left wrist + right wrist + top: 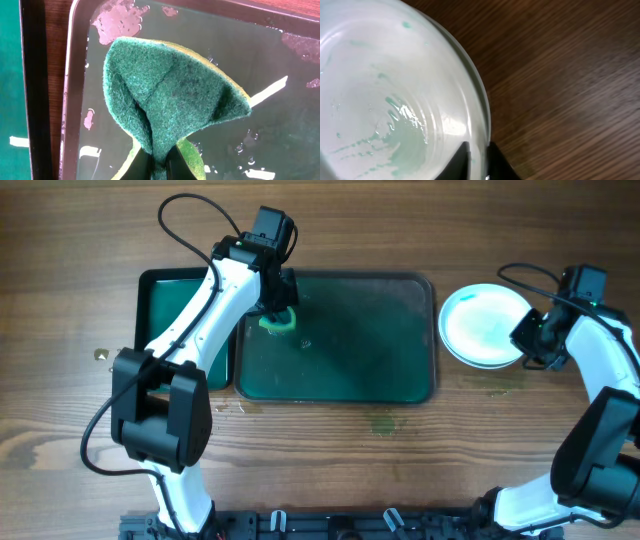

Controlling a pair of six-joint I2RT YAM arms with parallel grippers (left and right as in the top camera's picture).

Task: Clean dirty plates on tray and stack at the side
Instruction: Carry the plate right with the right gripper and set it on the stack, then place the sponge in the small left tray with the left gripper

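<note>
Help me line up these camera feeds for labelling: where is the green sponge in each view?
Overhead: the sponge sits at the tray upper-left corner, under the left gripper.
Left wrist: centre of frame, pinched at the bottom edge, over the wet tray.
Right wrist: not in view; only the plate and table.
Shared landmark: the tray, in overhead and left wrist.

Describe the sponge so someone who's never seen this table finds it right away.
Find the large dark tray mid-table. At its far-left corner, the left pincer pinches a folded sponge. It's the only soft thing: green scouring face, yellow backing.
</note>
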